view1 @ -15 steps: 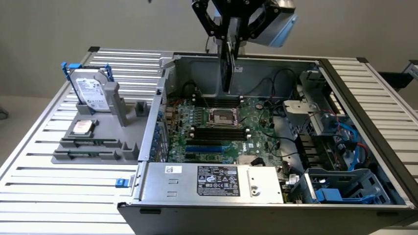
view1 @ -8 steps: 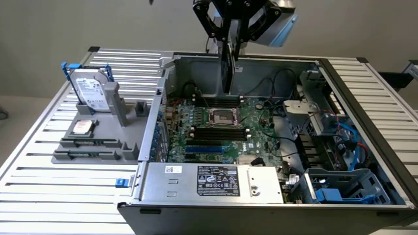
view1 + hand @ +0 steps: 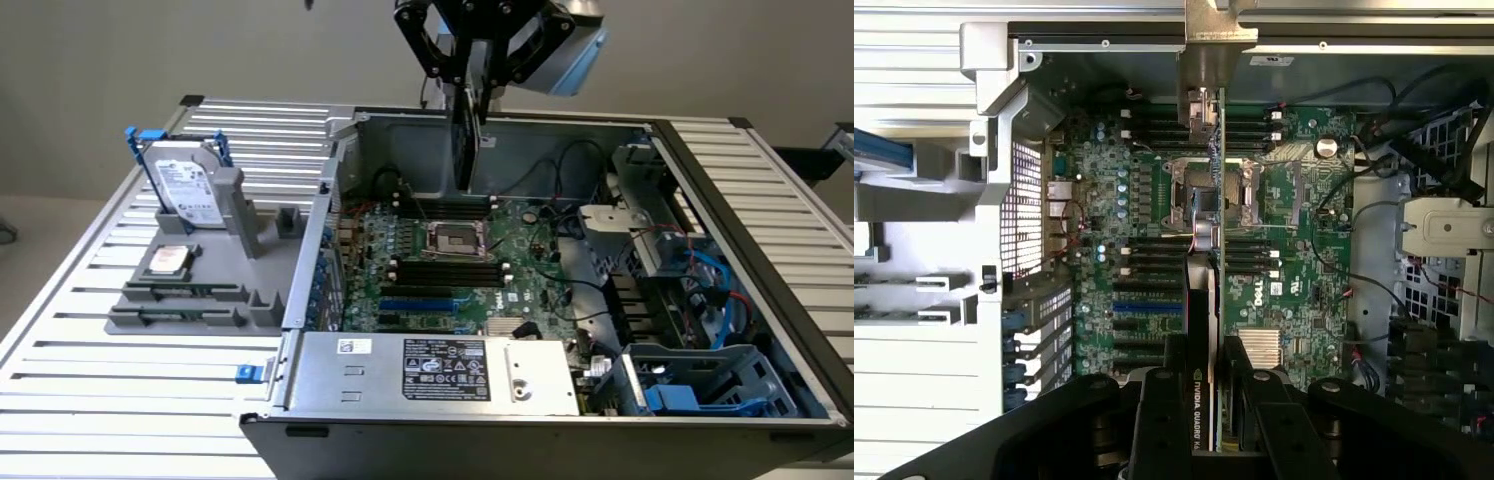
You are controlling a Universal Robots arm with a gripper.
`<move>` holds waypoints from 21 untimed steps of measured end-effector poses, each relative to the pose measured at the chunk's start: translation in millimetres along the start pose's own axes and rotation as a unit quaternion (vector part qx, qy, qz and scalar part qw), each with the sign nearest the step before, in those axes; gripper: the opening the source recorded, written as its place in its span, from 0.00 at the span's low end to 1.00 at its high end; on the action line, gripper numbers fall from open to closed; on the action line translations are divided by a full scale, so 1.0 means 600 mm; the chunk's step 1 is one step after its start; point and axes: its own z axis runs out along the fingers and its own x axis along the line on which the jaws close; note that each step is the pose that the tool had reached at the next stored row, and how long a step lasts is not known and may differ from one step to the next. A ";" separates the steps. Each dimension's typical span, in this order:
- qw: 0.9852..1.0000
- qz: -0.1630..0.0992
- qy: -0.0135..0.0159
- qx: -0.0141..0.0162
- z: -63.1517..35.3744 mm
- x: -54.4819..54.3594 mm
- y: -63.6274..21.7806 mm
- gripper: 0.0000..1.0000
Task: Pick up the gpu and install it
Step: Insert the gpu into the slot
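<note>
- My pincer is clamped on the gpu, gripping it by its upper edge. The card hangs upright over the open case and is not seated in any slot.
- Under the card lies the motherboard, with the processor socket near its middle. The card's lower end hangs close to the case's back wall.
- Black cables loop over the board toward the exterior view's right. They run near the card but stay apart from it.
- A labelled power supply box closes off the near side of the case.
- Outside the case, on the slatted table, a grey rack holds a hard drive upright, well apart from the card.
- From the wrist I see my fingers pressed on either face of the card. I also see its silvery bracket at the far end and a finned heat sink on the board just beside the card's line.
- The exterior view gives the card's upright hang, the rack and the hard drive.
- Count: one gpu, one hard drive, one motherboard, one power supply box, one heat sink.
</note>
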 end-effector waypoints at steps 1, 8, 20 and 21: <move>1.000 0.000 0.000 0.000 0.000 0.000 0.000 0.26; 0.999 -0.039 0.002 -0.001 0.002 0.000 0.000 0.26; 0.989 -0.147 0.007 0.001 0.008 0.000 -0.001 0.26; 0.988 -0.156 0.007 0.001 0.009 0.000 -0.001 0.26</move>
